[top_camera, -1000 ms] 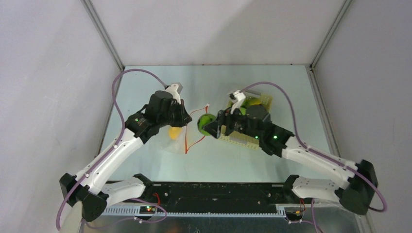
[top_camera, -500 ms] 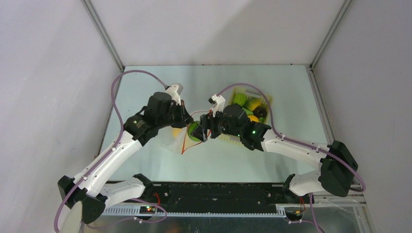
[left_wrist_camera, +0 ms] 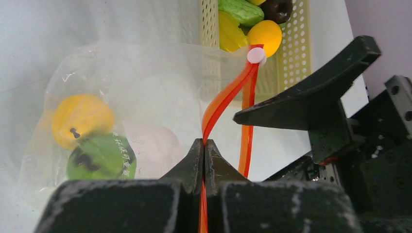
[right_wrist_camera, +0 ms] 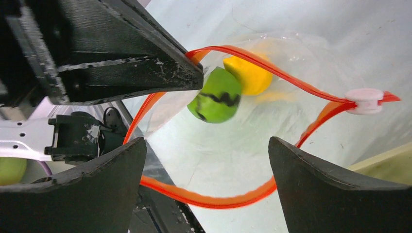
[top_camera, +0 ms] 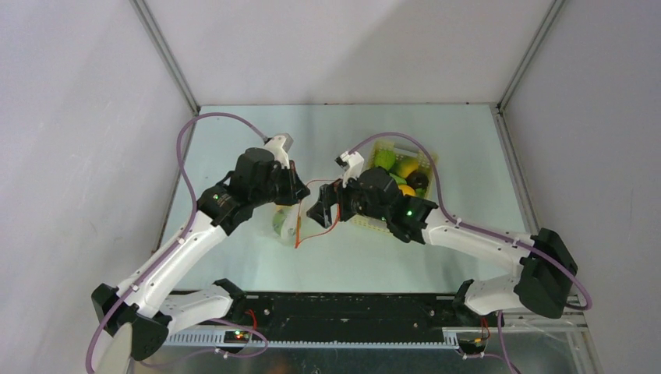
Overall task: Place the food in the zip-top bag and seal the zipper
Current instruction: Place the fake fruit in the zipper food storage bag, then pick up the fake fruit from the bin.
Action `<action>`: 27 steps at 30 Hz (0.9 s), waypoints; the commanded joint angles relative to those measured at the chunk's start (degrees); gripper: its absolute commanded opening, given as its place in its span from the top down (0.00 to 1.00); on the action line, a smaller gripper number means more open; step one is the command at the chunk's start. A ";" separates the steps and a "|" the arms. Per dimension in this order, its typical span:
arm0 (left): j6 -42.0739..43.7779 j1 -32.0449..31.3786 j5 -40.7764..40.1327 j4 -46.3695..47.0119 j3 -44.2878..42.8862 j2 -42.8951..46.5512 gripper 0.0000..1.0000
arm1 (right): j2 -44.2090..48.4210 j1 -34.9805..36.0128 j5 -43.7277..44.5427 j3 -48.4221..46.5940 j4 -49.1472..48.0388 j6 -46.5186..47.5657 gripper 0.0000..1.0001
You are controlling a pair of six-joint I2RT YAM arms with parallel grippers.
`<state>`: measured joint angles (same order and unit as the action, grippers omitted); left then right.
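Pale green worktop, grey walls. Right end effector just opened, now empty. Green food released into bag, centre-left of top view. Left end effector clamped on zipper. Basket food pending; seal pending.

From above, both wrists cover most of the zip-top bag at mid-frame, and the food inside is too small to name. In the left wrist view the upper edge cuts off the basket and the dark purple food; at bottom centre the zipper disappears between the pinched fingers of the left gripper. In the right wrist view the left edge cuts a green thing.
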<state>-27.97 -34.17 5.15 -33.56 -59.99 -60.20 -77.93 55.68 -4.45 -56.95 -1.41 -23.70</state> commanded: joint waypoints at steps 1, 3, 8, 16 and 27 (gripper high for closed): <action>1.06 -0.32 -0.61 0.96 -0.42 1.50 1.00 | 4.85 0.31 1.83 -2.63 0.25 2.09 0.00; 1.18 -0.32 -1.34 0.93 -0.44 1.68 1.00 | 6.34 0.33 2.52 -2.61 0.89 2.49 0.01; 1.56 -0.37 -3.24 0.27 -0.65 1.86 1.00 | 11.21 -0.47 13.53 -2.49 8.51 2.84 0.01; 1.77 -0.37 -4.70 -0.23 -0.91 1.64 1.00 | 11.04 -11.38 19.04 -0.19 20.25 7.40 0.01; 2.65 -0.40 -6.48 -0.88 -1.35 1.99 1.00 | 2.32 -23.07 9.49 3.37 19.54 38.73 0.01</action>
<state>-26.87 -34.20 1.02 -34.04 -59.99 -59.48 -73.45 35.11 10.46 -54.61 18.39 2.94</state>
